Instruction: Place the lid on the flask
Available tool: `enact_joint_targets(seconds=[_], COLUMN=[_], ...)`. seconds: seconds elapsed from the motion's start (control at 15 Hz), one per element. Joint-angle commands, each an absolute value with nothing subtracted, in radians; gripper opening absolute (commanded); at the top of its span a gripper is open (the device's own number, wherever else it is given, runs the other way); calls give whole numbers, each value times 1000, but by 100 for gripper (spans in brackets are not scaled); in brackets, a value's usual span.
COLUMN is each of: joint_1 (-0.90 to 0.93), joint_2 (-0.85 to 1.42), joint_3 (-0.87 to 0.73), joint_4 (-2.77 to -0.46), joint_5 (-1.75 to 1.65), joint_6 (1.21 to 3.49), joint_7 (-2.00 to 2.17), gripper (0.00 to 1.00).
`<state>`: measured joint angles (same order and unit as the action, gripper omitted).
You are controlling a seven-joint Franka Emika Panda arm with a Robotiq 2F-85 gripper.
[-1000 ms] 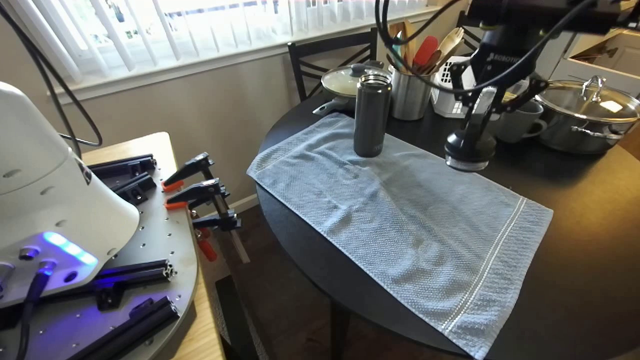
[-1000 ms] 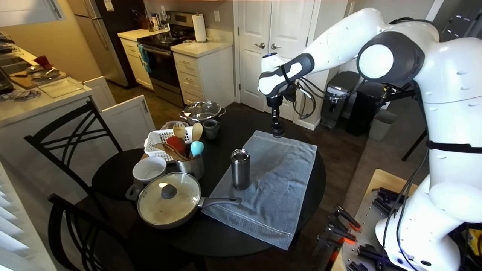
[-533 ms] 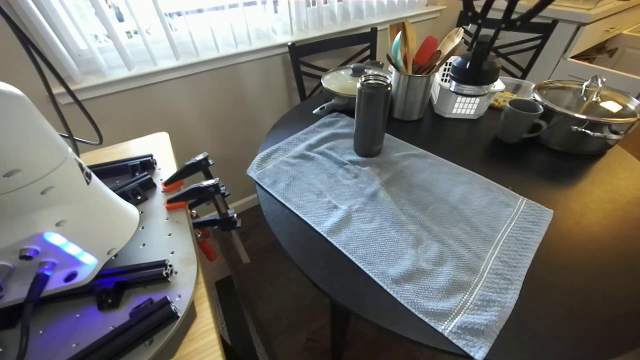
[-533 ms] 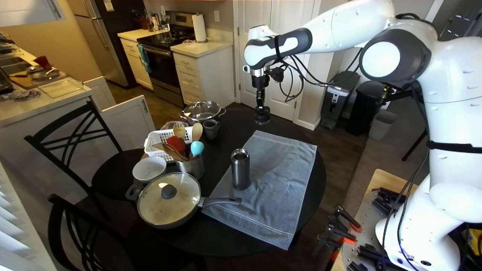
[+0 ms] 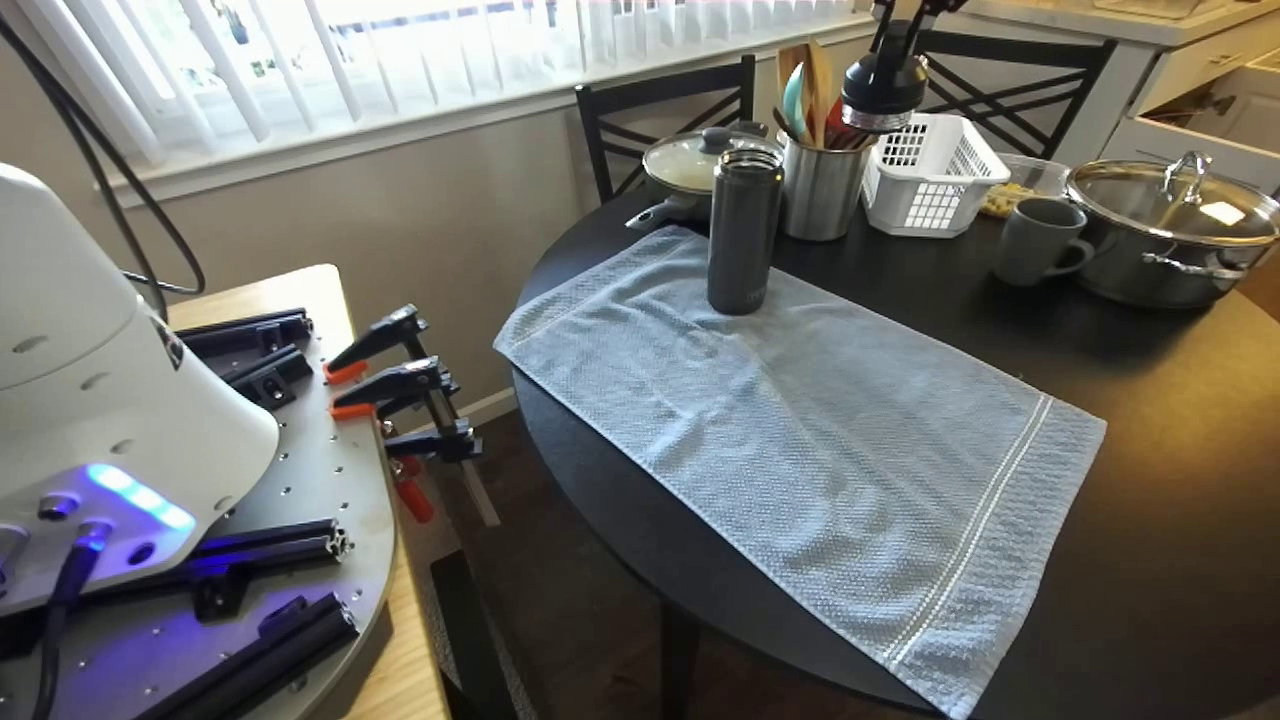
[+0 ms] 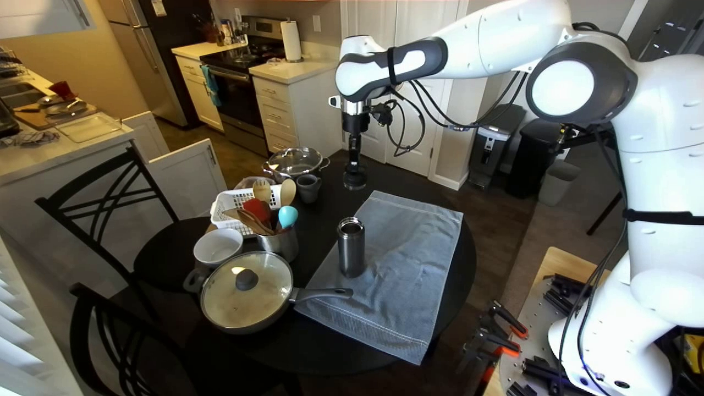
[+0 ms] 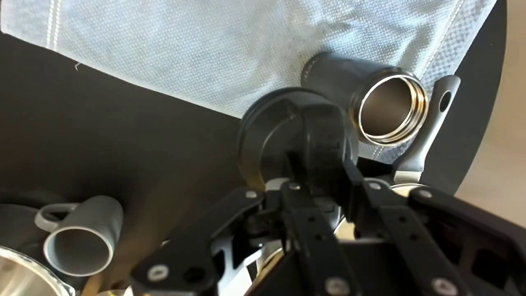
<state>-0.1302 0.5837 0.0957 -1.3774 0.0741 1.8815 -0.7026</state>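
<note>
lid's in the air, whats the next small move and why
I'd probably ease the lid sideways until it is over the flask: in an exterior view and the wrist view it hangs off to one side, and the flask stands upright on the towel with its mouth open.

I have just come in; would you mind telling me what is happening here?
A robot arm holds the black lid in its fingers, raised above the table. The dark grey flask stands upright and open on the towel. The lid is off to one side, not yet over the flask; presumably it will be placed on top.
</note>
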Motion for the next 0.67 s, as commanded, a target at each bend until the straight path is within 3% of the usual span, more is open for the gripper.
enact_joint_targets(seconds=[0.0, 0.6], joint_1=[-121, -101], joint_2=[537, 512], joint_3=[120, 164], joint_4=[-1419, -1483], joint_5=[98, 112], joint_6=[1886, 1869], joint_7=[-745, -834], gripper=[9, 9])
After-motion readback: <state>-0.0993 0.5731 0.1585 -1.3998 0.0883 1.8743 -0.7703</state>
